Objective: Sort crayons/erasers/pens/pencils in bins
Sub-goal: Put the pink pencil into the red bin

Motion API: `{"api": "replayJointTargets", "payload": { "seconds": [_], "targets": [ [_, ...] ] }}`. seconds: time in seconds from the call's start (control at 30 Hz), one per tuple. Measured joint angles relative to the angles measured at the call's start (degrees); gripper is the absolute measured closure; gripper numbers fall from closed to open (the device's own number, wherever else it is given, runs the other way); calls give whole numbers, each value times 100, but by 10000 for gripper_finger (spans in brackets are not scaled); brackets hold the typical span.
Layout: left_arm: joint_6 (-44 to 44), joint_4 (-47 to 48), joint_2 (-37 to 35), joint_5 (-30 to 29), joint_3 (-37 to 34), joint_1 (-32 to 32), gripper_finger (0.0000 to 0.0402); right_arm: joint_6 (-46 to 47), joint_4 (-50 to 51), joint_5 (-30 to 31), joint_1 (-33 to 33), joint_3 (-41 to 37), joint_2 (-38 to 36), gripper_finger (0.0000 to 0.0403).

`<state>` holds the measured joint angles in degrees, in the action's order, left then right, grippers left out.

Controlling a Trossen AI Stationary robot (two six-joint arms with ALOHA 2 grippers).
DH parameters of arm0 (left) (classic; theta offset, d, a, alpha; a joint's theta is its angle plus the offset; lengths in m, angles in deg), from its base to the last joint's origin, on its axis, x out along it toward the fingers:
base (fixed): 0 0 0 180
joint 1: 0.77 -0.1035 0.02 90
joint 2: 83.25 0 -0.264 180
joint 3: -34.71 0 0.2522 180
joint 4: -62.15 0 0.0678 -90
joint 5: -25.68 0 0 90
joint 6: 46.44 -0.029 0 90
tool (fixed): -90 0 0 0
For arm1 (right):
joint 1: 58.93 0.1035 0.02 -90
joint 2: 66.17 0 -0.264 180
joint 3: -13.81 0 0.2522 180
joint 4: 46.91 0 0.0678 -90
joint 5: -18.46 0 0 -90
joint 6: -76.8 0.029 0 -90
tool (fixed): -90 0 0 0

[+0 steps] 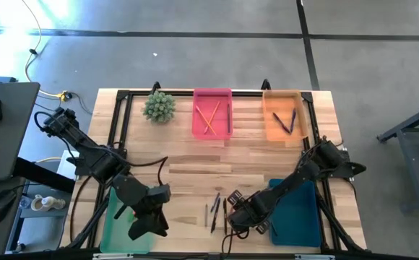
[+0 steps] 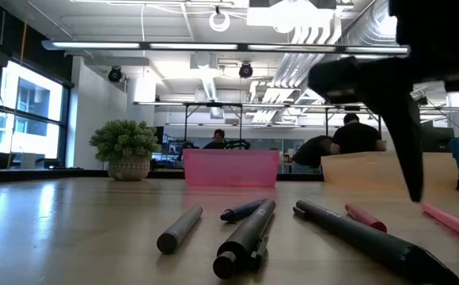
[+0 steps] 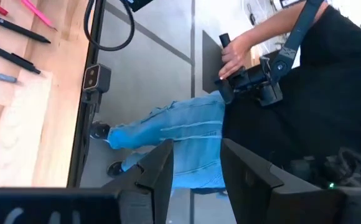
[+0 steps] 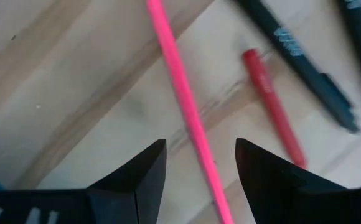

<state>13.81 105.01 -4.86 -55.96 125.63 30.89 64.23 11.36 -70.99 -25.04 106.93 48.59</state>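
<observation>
Right gripper point(image 4: 198, 168) low over front edge of wood table point(image 1: 180, 155), fingers wide apart astride thin pink stick point(image 4: 183, 102), holding nothing; red crayon point(image 4: 272, 106) just beside, dark pens point(image 2: 356, 237) near. Left gripper point(image 3: 196, 180) partly open, empty, pointing off front edge over green bin point(image 1: 119, 224). Teal bin point(image 1: 300, 217) at front right. Farther back: pink bin point(image 1: 212, 113) w/ orange-tan pencils point(image 1: 208, 115), orange bin point(image 1: 285, 115), potted plant point(image 1: 159, 106). Beyond: office, seated people point(image 2: 356, 136).
</observation>
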Motion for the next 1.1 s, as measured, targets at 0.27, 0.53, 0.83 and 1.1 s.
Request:
{"api": "replayJointTargets", "payload": {
  "seconds": [0.27, 0.53, 0.83, 1.1],
  "targets": [
    [-160, 103, 0, 0, -2, 2, 283, -99, -44, 11, 11, 4, 193, 220],
    [70, 348, 0, 18, -4, -48, 283, -186, -19, -21, -7, 7, 195, 282],
    [163, 402, -129, 327, -9, -128, 283, -144, -8, 29, -13, 6, 199, 375],
    [233, 413, -551, 298, -7, -129, 283, 113, 25, 108, -15, 7, 197, 394]
  ]
}}
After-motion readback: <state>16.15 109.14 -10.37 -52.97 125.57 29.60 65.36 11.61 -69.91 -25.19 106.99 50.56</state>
